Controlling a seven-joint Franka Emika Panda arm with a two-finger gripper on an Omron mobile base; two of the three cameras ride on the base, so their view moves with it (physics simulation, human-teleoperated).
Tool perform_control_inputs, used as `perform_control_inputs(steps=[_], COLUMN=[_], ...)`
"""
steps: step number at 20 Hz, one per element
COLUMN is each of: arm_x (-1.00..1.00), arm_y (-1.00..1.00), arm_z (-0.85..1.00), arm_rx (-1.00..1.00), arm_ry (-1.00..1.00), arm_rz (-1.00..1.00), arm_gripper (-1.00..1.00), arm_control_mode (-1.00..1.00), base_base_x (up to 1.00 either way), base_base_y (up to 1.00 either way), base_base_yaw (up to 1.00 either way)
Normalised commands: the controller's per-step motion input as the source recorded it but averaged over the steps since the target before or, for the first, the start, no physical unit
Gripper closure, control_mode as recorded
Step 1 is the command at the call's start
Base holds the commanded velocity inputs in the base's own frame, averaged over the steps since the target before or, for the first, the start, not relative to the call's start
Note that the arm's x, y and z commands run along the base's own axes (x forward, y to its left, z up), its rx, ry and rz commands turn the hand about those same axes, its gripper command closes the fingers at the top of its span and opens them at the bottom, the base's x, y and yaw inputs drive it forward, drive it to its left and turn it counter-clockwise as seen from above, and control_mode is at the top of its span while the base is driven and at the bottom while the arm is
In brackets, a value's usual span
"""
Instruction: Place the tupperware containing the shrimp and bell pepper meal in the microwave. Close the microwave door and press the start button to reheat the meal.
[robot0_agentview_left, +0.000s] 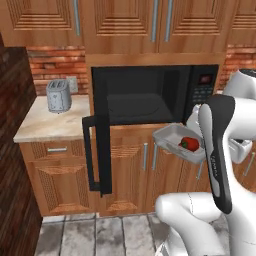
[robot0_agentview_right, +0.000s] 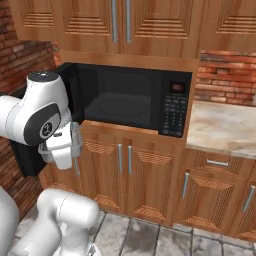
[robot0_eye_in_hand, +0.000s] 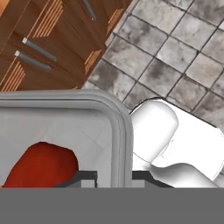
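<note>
A silver toaster (robot0_agentview_left: 59, 95) stands on the counter (robot0_agentview_left: 35, 127) at far left. Next to it, the microwave (robot0_agentview_left: 150, 95) gapes, its door (robot0_agentview_left: 102, 140) swung out toward me, handle (robot0_agentview_left: 88, 152) in front. Right of the door, I hold the tupperware (robot0_agentview_left: 172, 138) in the air, just below and in front of the cavity, above the cabinets (robot0_agentview_left: 135, 170). A red pepper (robot0_agentview_left: 189, 144) lies inside. My claw (robot0_eye_in_hand: 113, 177) pinches the tray's rim, one fingertip (robot0_eye_in_hand: 85, 176) inside, one outside.
</note>
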Motion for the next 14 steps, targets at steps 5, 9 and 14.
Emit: perform_control_inputs(steps=[5, 9, 14], arm_x=[0.0, 0.0, 0.0], arm_y=[0.0, 0.0, 0.0], arm_z=[0.0, 0.0, 0.0], arm_rx=[0.0, 0.0, 0.0], arm_ry=[0.0, 0.0, 0.0], arm_rz=[0.0, 0.0, 0.0], arm_gripper=[1.0, 1.0, 1.0], arm_control_mode=[1.0, 1.0, 1.0], base_base_x=[0.31, 0.26, 0.03], base_base_y=[-0.46, -0.31, -0.22], base_base_yaw=[0.29, 0.24, 0.13])
